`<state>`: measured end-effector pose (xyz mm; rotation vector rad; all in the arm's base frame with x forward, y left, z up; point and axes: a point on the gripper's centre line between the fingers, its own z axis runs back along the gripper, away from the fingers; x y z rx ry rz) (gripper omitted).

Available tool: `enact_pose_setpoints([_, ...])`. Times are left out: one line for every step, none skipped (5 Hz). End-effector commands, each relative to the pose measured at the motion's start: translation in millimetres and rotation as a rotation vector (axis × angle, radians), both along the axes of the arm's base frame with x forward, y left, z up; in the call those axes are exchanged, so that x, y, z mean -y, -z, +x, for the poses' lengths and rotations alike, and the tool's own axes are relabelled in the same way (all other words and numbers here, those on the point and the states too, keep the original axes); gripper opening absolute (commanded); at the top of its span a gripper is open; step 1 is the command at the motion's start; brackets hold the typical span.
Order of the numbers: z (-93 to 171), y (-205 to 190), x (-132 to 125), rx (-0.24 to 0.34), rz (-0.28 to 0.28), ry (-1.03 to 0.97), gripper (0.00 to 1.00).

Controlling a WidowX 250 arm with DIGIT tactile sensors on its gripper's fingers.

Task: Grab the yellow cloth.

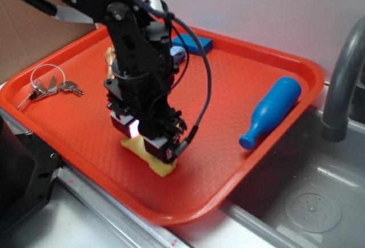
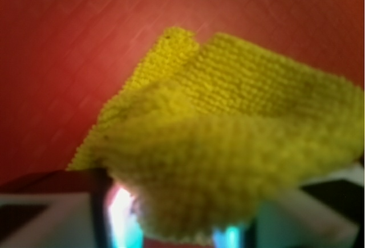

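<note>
while the end effector is pressing down onto the red tray, the yellow cloth is lying directly beneath and between its fingers, bunching upward against them; whether they are clamping it cannot be told.

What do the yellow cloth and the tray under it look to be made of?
The yellow cloth: coarse woven or knitted fabric, matte, with visible looped texture and soft folds. The tray: probably molded plastic, orange-red, with a fine embossed grid and a faint sheen along its raised rim.
</note>
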<state>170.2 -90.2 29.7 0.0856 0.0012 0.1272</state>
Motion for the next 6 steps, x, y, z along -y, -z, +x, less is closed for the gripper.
enact_pose_setpoints([15,-78,-34,0.075,-0.199,0.196,0.0])
enact_pose_setpoints([3,-128,-55,0.107,-0.22,0.219,0.0])
enact_pose_setpoints([-15,-176,-79,0.115,-0.156,0.111,0.0])
enact_pose_setpoints([-21,-203,-90,0.135,-0.117,0.006,0.0])
enact_pose_setpoints([-10,-216,-94,0.155,-0.062,-0.064,0.0])
enact_pose_setpoints([1,-213,-102,0.173,0.019,-0.116,0.0])
